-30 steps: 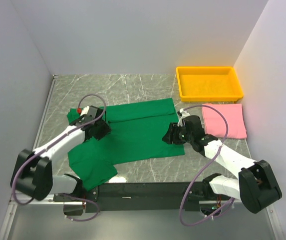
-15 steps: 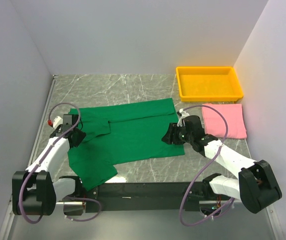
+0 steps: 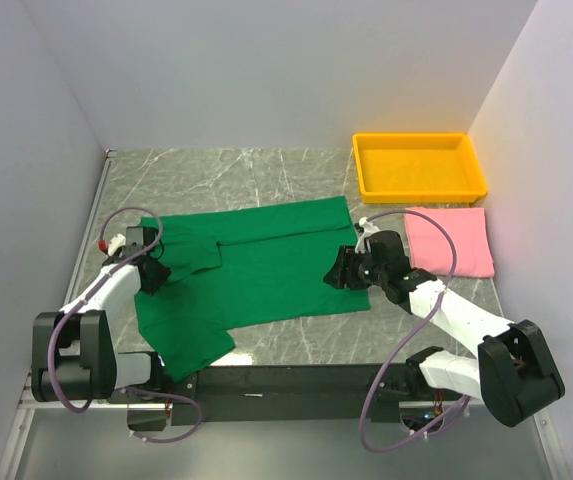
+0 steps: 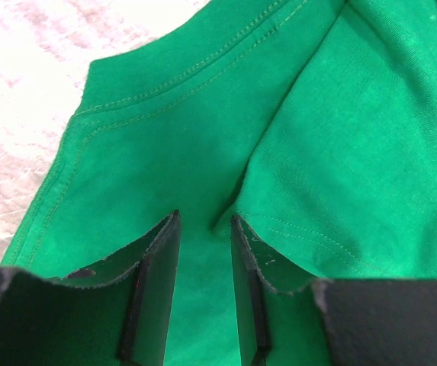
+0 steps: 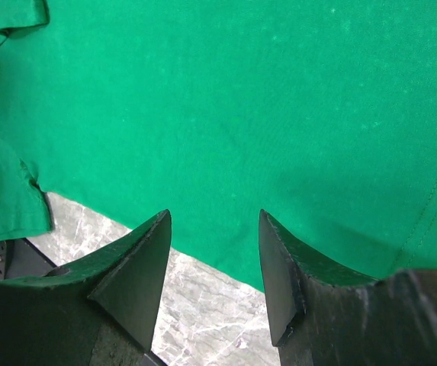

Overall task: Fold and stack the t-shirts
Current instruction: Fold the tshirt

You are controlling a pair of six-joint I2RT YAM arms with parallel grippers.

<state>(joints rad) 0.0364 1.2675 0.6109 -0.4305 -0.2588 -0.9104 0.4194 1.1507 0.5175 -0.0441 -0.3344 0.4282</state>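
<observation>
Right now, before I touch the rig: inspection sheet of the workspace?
Surface: grey marble table.
Job's things: green t-shirt partly folded; pink t-shirt folded flat, lying apart to its right.
Clutter: yellow tray, looks empty, behind the pink t-shirt.
Grippers: left gripper over a green sleeve, jaws narrowly apart; right gripper open over the green t-shirt's right edge.
Cables: purple cables loop along both arms; no snag seen.
Surroundings: white walls on three sides.
</observation>
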